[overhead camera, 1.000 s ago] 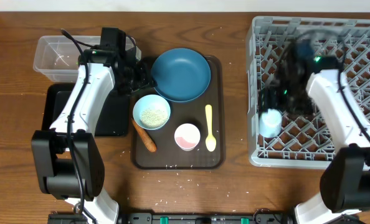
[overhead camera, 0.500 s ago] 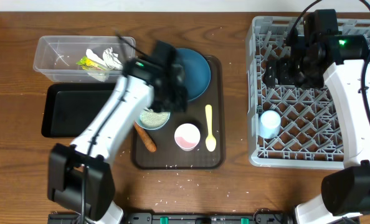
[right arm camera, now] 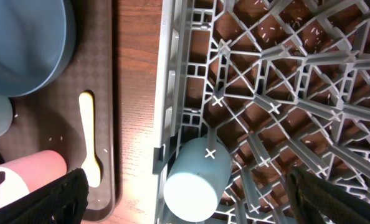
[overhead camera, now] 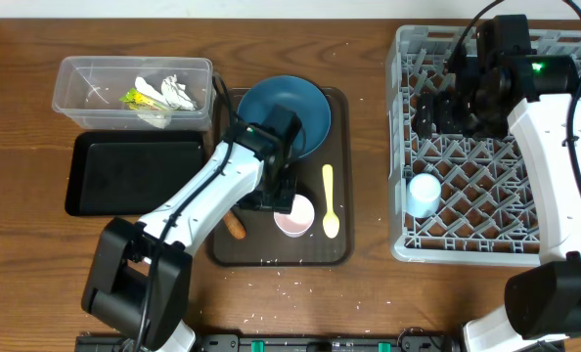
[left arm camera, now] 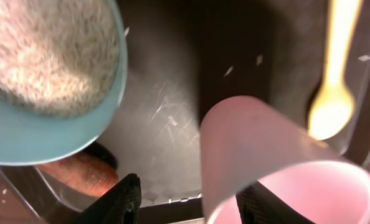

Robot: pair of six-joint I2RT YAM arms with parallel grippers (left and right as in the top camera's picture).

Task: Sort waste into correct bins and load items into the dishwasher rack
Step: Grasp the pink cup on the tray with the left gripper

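Since half a second ago the left gripper (left arm camera: pixel 194 202) has swung down from the plate's edge to the pink cup (overhead camera: pixel 293 213) at the front of the brown tray (overhead camera: pixel 339 256). Its jaws stand open with nothing held. One finger (left arm camera: pixel 119 199) is outside the cup wall; the other overlaps the cup, and I cannot tell whether it is inside the rim.

If the jaws close off-centre, I'd expect the light cup to skid or tip towards the spoon (overhead camera: pixel 329 200). Just beside it sit the carrot stick (left arm camera: pixel 79 174) and the bowl (left arm camera: pixel 48 74) full of rice, so a nudge from the arm could spill grains.

Farther back, the plate (overhead camera: pixel 300 108) waits and the tissue lies in the tub (overhead camera: pixel 75 73). Over the rack (overhead camera: pixel 408 244), the right gripper (overhead camera: pixel 435 112) hangs wide open and empty above the blue cup (overhead camera: pixel 424 194).
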